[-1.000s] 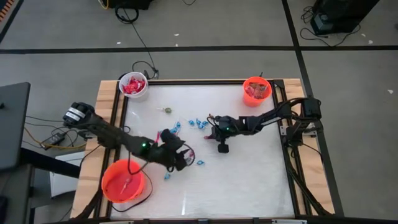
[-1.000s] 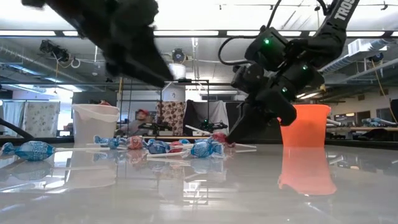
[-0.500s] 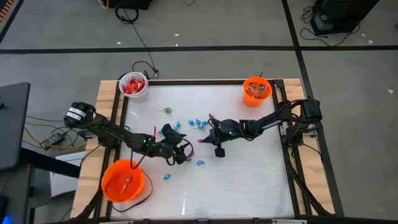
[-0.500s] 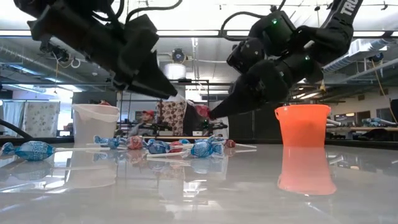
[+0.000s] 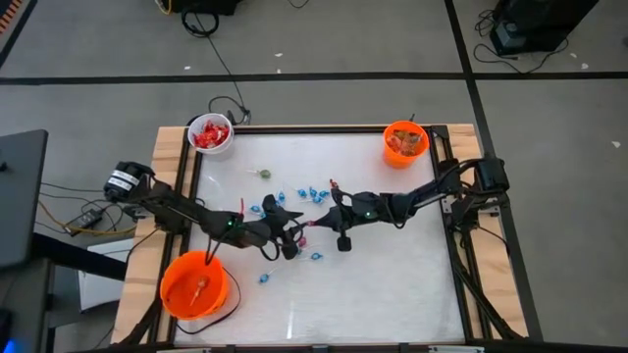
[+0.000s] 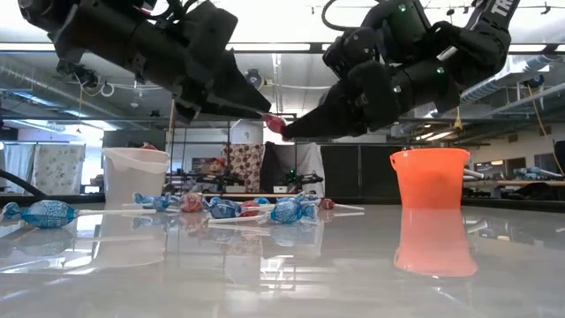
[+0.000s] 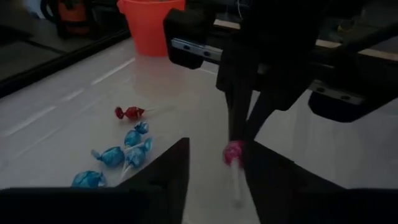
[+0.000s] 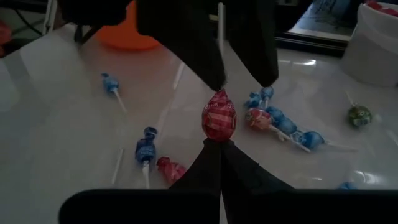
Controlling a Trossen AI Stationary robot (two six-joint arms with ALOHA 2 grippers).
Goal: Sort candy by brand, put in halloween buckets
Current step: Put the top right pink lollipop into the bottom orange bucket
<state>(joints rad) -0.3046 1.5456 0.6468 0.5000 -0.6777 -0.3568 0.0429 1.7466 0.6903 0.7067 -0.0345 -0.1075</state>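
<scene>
A pink-wrapped lollipop [image 8: 219, 115] hangs in mid-air over the table's middle, between my two grippers [image 5: 316, 222]. My right gripper [image 8: 219, 144] is shut on it, reaching in from the table's right. My left gripper [image 7: 217, 162] faces it from the left, open. Its fingers stand on either side of the white stick [image 7: 235, 185]; whether they touch it I cannot tell. Blue-wrapped sweets [image 5: 314, 193] and a green lollipop [image 5: 262, 175] lie on the table. The white bucket [image 5: 211, 135], small orange bucket [image 5: 405, 143] and larger orange bucket [image 5: 194, 284] stand at the table's edges. My right gripper pinches the lollipop at the end of its head away from the stick [image 8: 219, 138], between its two fingertips. The fingers come nearly level from the table's right, in line with the stick. The lollipop is lifted clear [image 6: 275, 124], its stick pointing at my left gripper.
Several blue sweets and a red one [image 7: 129, 113] lie scattered below and beside the grippers, some with sticks [image 8: 144, 152]. The white bucket holds red packets at the far left corner. Bare tabletop lies toward the near right.
My right gripper has lifted the pink lollipop off the table and carried it up and toward the table's left. My left gripper has risen and moved toward the right to meet it, so that its fingers now stand around the stick.
</scene>
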